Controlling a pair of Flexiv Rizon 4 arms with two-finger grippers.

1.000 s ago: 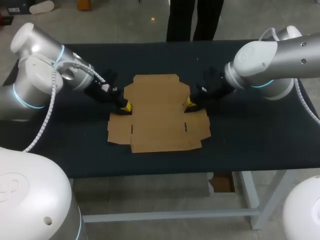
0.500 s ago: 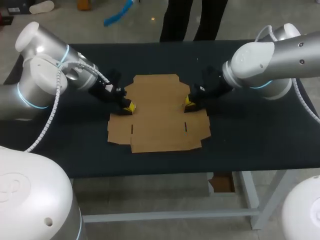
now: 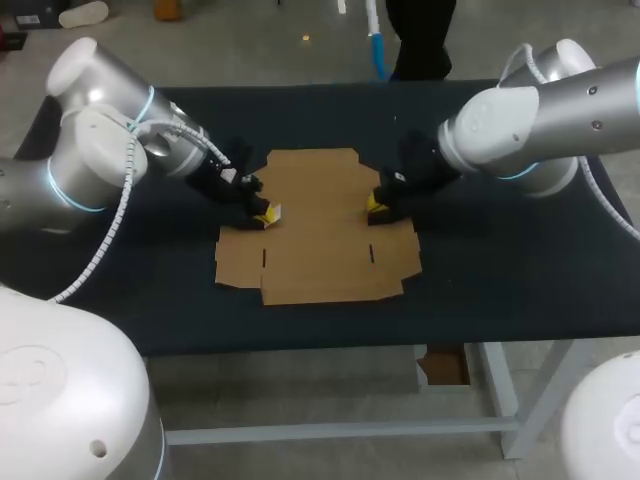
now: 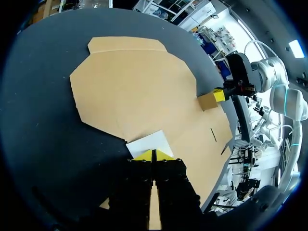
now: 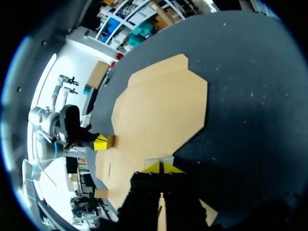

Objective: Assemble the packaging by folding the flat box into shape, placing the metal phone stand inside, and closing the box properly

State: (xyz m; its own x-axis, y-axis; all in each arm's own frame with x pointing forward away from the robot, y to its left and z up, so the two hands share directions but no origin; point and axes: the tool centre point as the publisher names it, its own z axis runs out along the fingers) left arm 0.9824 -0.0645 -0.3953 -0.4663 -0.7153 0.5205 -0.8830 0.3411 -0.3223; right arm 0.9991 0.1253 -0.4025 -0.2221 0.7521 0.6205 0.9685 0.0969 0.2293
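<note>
The flat brown cardboard box point(image 3: 315, 225) lies unfolded in the middle of the black table point(image 3: 500, 270). My left gripper point(image 3: 265, 213) is shut at the box's left notch, and a small side flap point(image 4: 149, 143) stands tilted up against its yellow tips point(image 4: 154, 155). At the right notch my right gripper point(image 3: 375, 205) is shut as well, with another small flap point(image 5: 159, 160) raised just ahead of its tips point(image 5: 162, 167). Each wrist view shows the other gripper across the box point(image 4: 219, 95) point(image 5: 100, 143). No metal phone stand is in view.
Bare black tabletop surrounds the box on all sides, with the front edge point(image 3: 330, 345) a short way past the box's near flaps.
My left gripper has slid inward to the right, and the flap at its tips has lifted. My right gripper has edged slightly left against its flap.
</note>
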